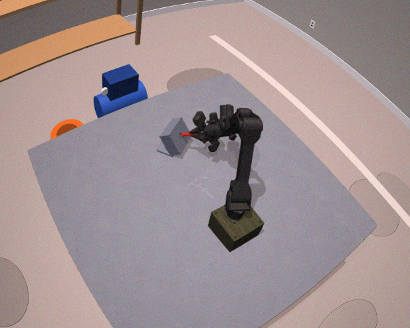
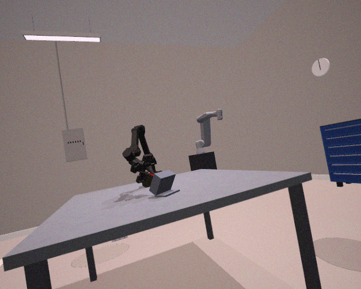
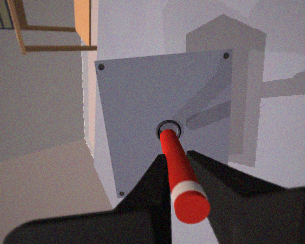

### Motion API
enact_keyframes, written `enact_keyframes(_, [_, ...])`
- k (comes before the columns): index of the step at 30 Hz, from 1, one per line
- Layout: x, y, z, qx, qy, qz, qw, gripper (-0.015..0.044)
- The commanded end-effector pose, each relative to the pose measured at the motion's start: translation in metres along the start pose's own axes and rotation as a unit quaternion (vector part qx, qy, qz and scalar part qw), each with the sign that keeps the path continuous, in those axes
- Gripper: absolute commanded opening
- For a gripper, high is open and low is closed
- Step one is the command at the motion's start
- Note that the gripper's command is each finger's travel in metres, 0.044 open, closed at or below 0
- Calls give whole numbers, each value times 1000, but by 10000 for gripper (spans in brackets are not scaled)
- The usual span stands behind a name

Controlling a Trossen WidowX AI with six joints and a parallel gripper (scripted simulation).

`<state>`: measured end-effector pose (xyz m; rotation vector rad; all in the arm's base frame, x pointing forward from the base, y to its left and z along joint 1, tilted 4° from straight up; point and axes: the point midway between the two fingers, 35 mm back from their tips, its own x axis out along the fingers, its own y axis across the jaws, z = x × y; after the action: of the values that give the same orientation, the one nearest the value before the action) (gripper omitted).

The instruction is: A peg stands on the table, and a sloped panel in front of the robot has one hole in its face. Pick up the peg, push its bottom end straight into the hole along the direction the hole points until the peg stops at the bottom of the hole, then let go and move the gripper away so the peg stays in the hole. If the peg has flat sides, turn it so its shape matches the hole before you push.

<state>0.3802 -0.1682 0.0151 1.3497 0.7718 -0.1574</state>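
A round red peg [image 1: 187, 134] [image 2: 150, 174] [image 3: 177, 160] with a pale band near its top end is held tilted toward the sloped panel. My gripper [image 1: 194, 134] [image 3: 176, 159] is shut on the peg. The grey sloped panel [image 1: 175, 138] [image 2: 162, 183] [image 3: 134, 98] has one round, dark-rimmed hole [image 3: 169, 123] in its face. In the wrist view the peg's bottom end overlaps the lower part of the hole, at its mouth. The rest of the rim shows above it. Whether the tip is inside the hole or just in front of it I cannot tell.
The panel block stands on a thin base plate [image 1: 165, 153] [image 2: 171, 193] on the grey table [image 1: 134, 226] [image 2: 236, 183]. My arm reaches over from its wooden base block [image 1: 233, 226]. A blue machine [image 1: 119, 91], an orange ring [image 1: 58, 129] and a shelf [image 1: 63, 42] are beyond the table.
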Motion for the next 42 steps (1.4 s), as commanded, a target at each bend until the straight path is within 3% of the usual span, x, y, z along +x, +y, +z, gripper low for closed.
enact_keyframes(1, [-1, 1, 0, -1, 0, 0, 1000, 0])
enact_keyframes(42, [11, -3, 0, -1, 0, 1, 1000, 0])
